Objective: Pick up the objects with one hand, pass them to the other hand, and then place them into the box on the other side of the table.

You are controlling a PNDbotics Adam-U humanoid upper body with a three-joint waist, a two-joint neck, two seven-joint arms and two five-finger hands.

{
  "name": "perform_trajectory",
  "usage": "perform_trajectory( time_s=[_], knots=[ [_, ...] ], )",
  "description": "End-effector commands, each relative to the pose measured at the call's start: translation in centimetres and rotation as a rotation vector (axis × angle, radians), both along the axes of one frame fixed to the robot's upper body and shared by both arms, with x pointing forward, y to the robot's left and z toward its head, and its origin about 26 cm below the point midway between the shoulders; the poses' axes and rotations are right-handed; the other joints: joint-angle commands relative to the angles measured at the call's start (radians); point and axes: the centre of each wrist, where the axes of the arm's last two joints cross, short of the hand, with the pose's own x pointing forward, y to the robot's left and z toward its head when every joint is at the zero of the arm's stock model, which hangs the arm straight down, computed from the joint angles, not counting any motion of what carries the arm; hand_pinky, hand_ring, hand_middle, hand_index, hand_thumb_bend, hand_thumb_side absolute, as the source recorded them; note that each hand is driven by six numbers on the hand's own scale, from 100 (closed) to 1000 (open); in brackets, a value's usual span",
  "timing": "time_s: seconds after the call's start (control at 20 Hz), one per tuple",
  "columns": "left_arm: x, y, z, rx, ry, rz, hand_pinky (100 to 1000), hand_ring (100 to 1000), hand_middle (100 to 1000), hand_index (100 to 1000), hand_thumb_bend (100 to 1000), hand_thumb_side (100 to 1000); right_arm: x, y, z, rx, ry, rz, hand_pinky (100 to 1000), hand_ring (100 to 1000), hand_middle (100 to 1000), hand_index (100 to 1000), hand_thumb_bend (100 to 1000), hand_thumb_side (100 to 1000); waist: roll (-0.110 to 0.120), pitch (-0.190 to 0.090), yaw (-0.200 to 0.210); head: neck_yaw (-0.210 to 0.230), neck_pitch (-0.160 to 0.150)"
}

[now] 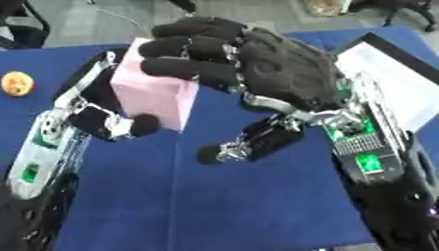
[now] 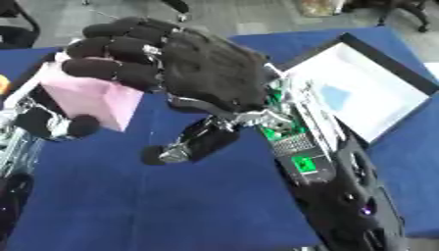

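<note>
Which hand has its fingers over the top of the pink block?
The right hand: its fingers curl over the top of the pink block. The left hand holds the block from the side and below.

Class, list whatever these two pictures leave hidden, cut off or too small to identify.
- Pink box: far side hidden by right hand in both views.
- Left hand: fingers behind the box.
- Orange object: too small; edge-cut in right eye view.
- White tray: corner cut off.

Blue tablecloth (image 1: 257, 196), grey floor (image 1: 85, 24) beyond
</note>
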Motion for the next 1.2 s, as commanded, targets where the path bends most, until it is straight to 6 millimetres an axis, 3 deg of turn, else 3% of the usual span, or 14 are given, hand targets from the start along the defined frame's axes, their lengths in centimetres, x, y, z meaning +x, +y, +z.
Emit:
perform_trajectory(
  time_s=[0.05, 1.2],
  knots=[
    [-0.3, -0.2, 1.2, -0.002, -0.031, -0.036, 774, 482, 441, 543, 617, 272, -0.3, -0.2, 1.0, 0.012, -0.045, 0.001, 955, 967, 929, 1000, 559, 216, 0.0, -0.019, 0.0, -0.005, -0.002],
    [-1.0, -2.8, 1.2, -0.043, 0.047, -0.182, 781, 505, 470, 574, 616, 272, -0.7, 0.4, 0.3, 0.088, -0.102, -0.197, 914, 890, 848, 954, 447, 100, -0.005, -0.02, 0.005, -0.025, -0.002]
  ],
)
